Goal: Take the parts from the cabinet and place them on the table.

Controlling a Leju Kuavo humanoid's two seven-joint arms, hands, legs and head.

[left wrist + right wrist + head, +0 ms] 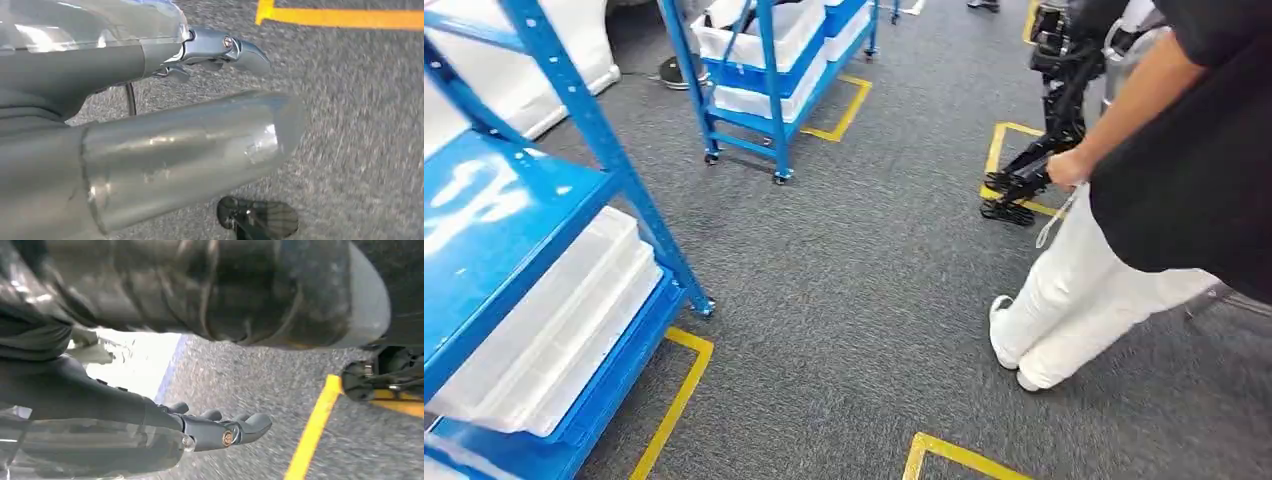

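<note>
The blue cabinet [534, 215] stands at the left of the head view, and a shallow white bin [559, 325] lies on its lower shelf. I cannot make out any parts inside the bin. My left hand [215, 50] hangs over grey carpet with its fingers stretched out, apart from the thick thumb [190, 145], and nothing lies between them. My right hand [220, 430] also hangs over the carpet, fingers straight and holding nothing. Beyond it are a white surface [135, 360] and a blue edge, blurred.
A person in a black top and white trousers [1074, 290] stands close at the right. A second blue cart [774, 60] with white bins stands at the back. Yellow tape [674, 400] marks squares on the carpet. A dark robot [1049, 120] stands at the back right.
</note>
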